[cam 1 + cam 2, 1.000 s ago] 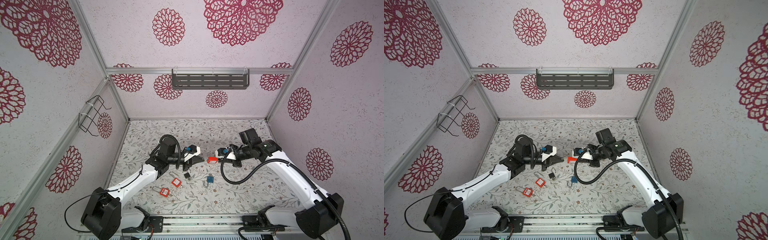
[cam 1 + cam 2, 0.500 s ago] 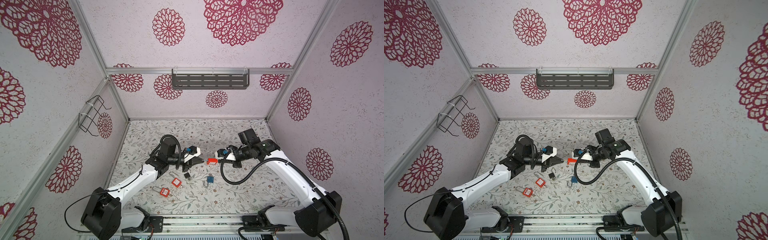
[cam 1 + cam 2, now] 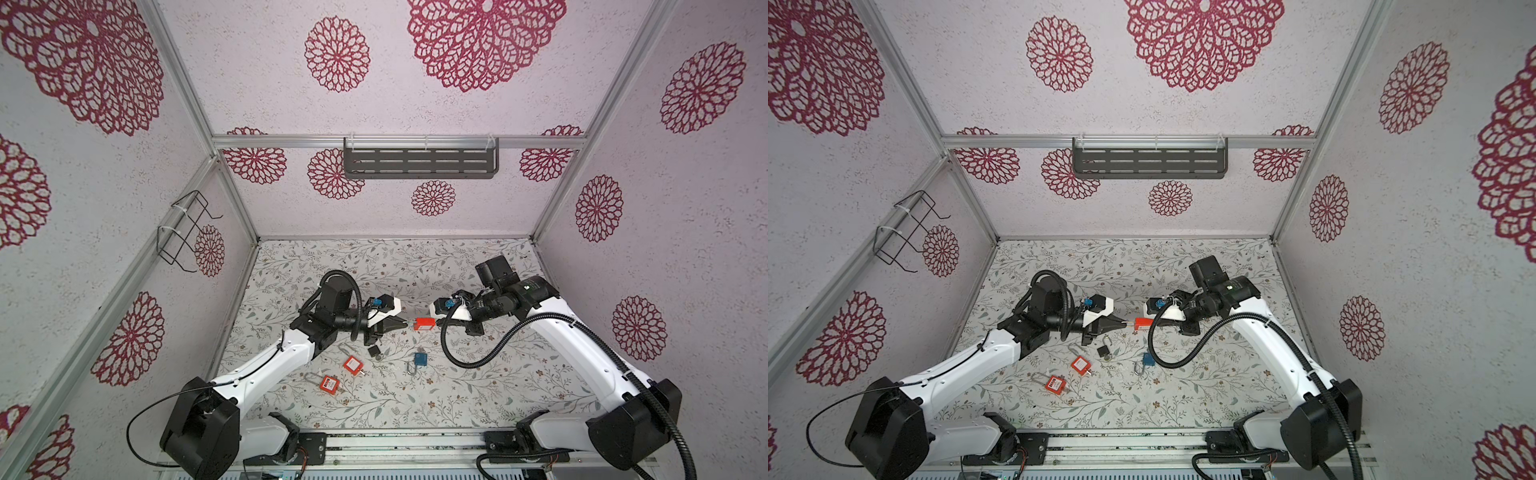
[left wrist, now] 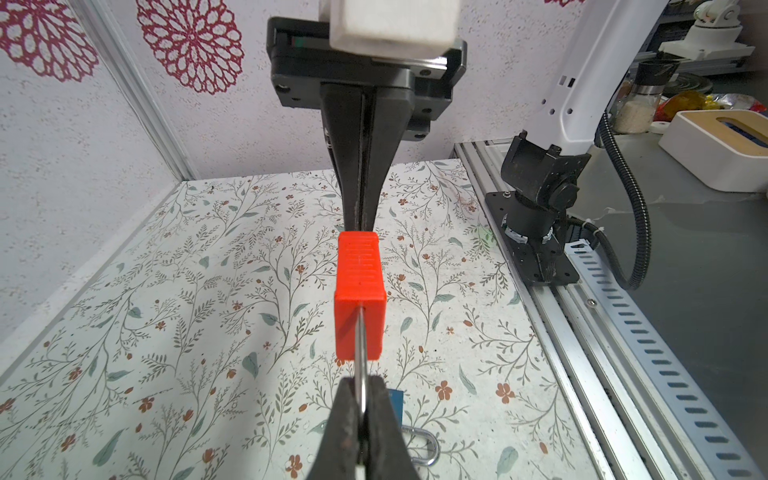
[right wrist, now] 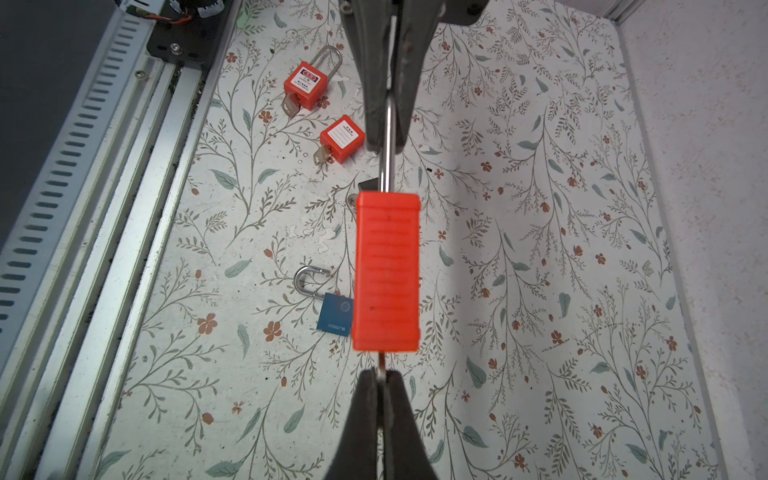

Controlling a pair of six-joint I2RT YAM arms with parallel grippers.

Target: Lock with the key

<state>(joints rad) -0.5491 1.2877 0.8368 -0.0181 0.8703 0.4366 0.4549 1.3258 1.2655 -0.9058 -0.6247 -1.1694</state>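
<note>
Right pincer [image 5: 380,376] has closed onto key [image 5: 380,362]; left pincer [image 4: 360,382] clamps red padlock [image 4: 359,291] by shackle [image 4: 360,357], blue padlock [image 5: 334,311] underneath.

- I am counting three red padlocks [image 3: 424,324] [image 3: 352,365] [image 3: 328,383].
- I am finding one blue padlock [image 3: 420,360] and one small black padlock [image 3: 374,351].
- I am making out three keys [image 5: 289,104] [image 5: 320,154] [image 5: 380,368], the third only as a sliver.
- I am running two arms [image 3: 266,370] [image 3: 582,347], each with one pair of jaws.
- I am seeing one wire basket [image 3: 183,232] and one slotted shelf [image 3: 419,163] on the walls.
</note>
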